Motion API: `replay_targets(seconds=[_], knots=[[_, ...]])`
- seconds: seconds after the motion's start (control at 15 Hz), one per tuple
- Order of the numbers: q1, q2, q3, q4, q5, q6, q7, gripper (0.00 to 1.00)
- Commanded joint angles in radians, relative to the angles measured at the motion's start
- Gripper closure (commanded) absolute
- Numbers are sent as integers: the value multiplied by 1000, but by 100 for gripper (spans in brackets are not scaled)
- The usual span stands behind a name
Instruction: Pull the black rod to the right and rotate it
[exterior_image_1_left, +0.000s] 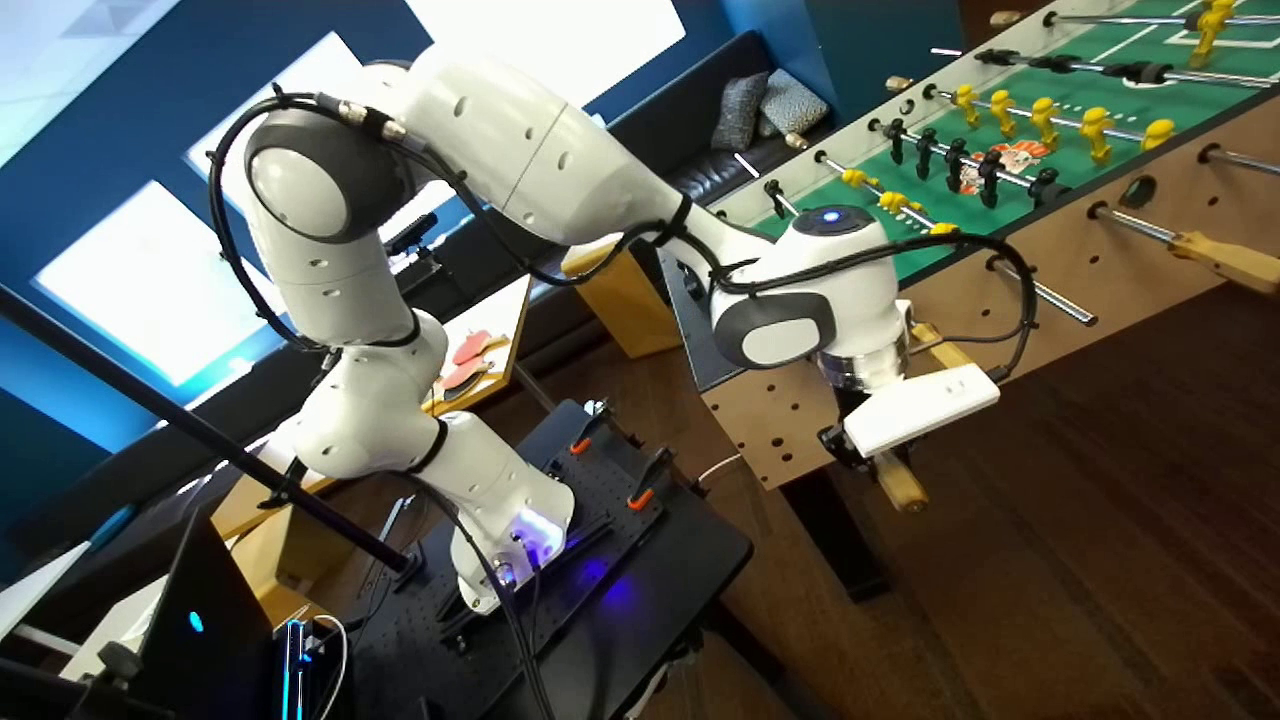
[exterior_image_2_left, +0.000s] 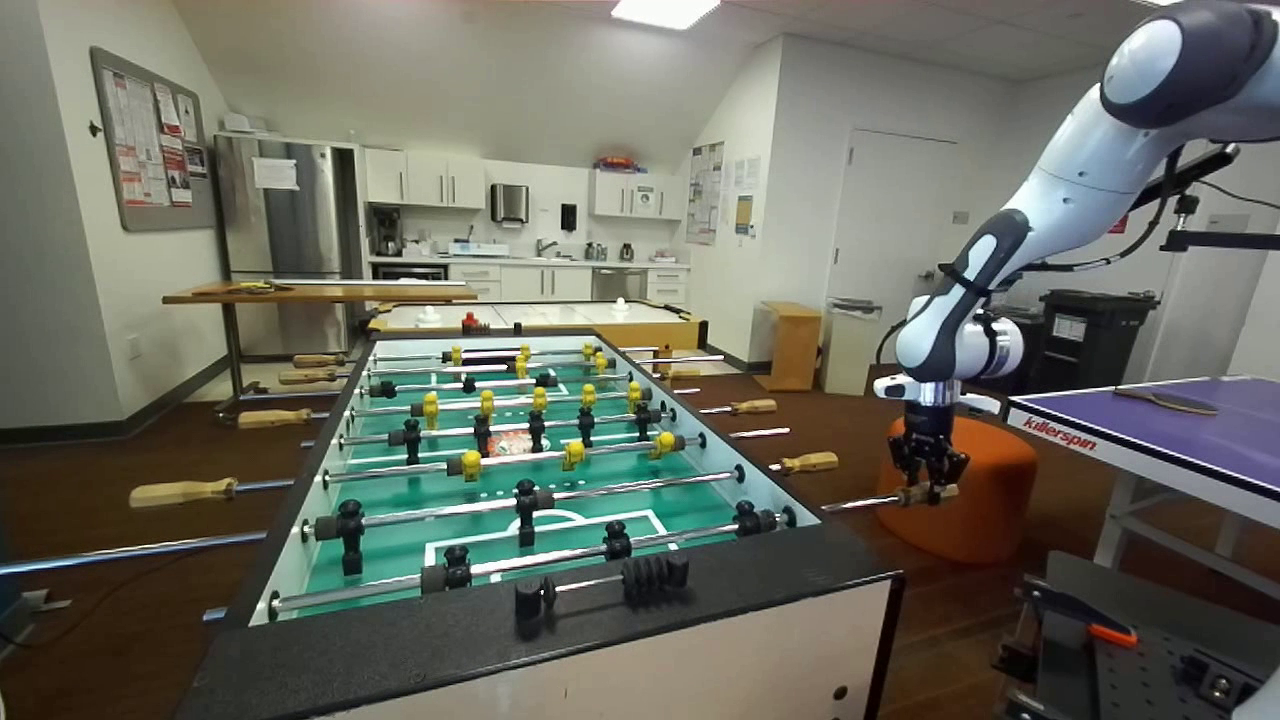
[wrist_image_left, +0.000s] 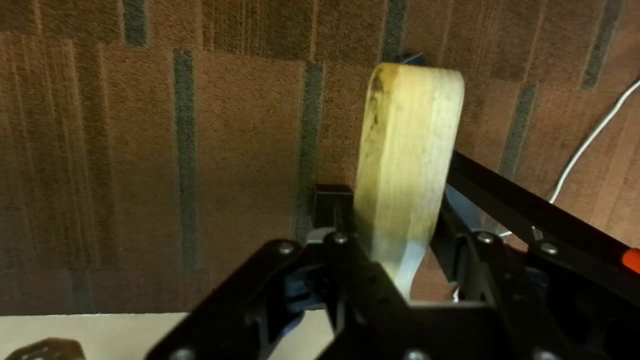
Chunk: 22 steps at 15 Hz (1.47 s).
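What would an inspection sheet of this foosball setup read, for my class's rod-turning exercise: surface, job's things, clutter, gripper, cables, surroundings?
Surface: foosball table, with yellow players and black players over its field.
Job's things: rod with wooden handle; bare metal shows between handle and table in an exterior view.
Clutter: paddles on a side table; clamps on the robot's stand.
Gripper: straddles the handle, seemingly shut on it.
Cables: black cable strapped along the arm; white cable in the wrist view.
Surroundings: sofa, fridge, ping-pong table, pouf.
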Motion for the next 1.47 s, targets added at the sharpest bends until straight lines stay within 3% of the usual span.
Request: replay_targets(seconds=[0.0,0.47,0.67,0.73,0.87,1.07,1.2,1.27,1.4], knots=[[-12,61,5,201,104,-266,-106,84],[32,270,-41,574,145,-745,-136,84],[39,327,-48,705,140,-885,-131,84],[42,333,-52,721,136,-908,-130,34],[45,332,-55,746,128,-943,-146,27],[54,267,-63,711,115,-921,-191,3],[74,184,-82,614,97,-848,-180,0],[68,123,-67,527,70,-767,-163,0],[108,76,-103,463,68,-640,-156,0]])
